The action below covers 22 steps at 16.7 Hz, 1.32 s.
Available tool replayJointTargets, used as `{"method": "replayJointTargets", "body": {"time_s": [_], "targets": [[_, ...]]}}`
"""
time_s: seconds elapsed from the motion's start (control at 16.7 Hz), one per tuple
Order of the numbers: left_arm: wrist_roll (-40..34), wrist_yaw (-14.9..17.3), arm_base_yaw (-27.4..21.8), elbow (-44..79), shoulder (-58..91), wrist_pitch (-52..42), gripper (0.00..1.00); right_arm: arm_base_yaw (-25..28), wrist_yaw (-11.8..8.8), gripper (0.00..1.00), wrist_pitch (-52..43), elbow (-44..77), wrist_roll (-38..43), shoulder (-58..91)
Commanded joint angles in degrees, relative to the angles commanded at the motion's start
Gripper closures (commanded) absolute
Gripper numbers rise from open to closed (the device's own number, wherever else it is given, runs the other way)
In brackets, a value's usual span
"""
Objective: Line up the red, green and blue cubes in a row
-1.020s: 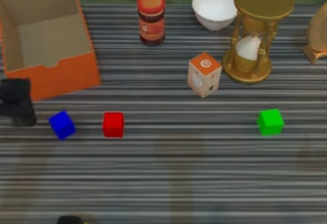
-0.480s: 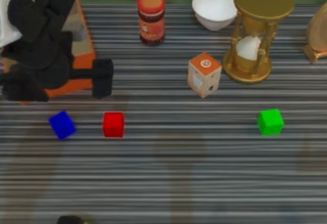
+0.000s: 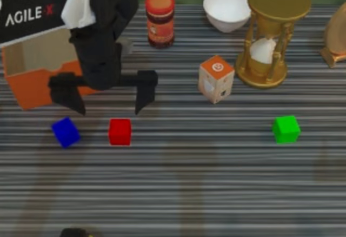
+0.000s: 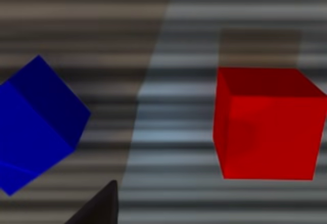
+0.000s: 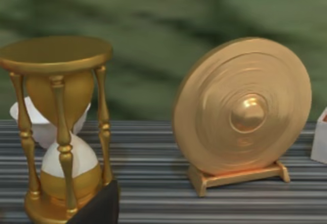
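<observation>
The red cube [image 3: 119,131] sits flat on the striped table [image 3: 205,183], left of centre; the blue cube [image 3: 65,132] lies just beside it at its 9 o'clock, turned at an angle and not touching; the green cube [image 3: 286,129] stands well apart at the red cube's 3 o'clock, so all three lie roughly along one line across the table; in the left wrist view the blue cube [image 4: 36,124] and the red cube [image 4: 265,124] show close up with bare table between them. The left gripper [image 3: 102,99] hangs at the red cube's 11 o'clock, jaws spread wide and holding nothing, one finger at the blue cube's 12 o'clock, the other at the red cube's 1 o'clock; its arm crosses an orange open box [image 3: 32,83]. At the far edge stand a red jar [image 3: 160,20], a white bowl [image 3: 227,10], a gold hourglass [image 3: 270,37] and a beige printed box [image 3: 215,79]; a gold disc on a stand [image 5: 242,114] shows in the right wrist view; of the right gripper's jaws I cannot tell the state.
</observation>
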Motion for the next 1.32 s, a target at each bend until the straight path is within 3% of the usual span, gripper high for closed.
{"method": "replayJointTargets", "body": {"time_s": [0.48,0.9,1.2,1.32], "targets": [[-0.02,0.01,0.06,-0.06,1.11,0.73,0.00,0.00,0.00,0.00,0.00,0.00,0.00,0.00],[0.03,0.06,-0.07,-7.55,7.64,15.09,0.00,0.00,0.00,0.00,0.00,0.00,0.00,0.00],[0.02,0.07,-0.10,-8.55,8.63,16.76,0.00,0.00,0.00,0.00,0.00,0.00,0.00,0.00],[0.02,0.07,-0.10,-8.55,8.63,16.76,0.15,0.00,0.00,0.00,0.00,0.00,0.00,0.00]]}}
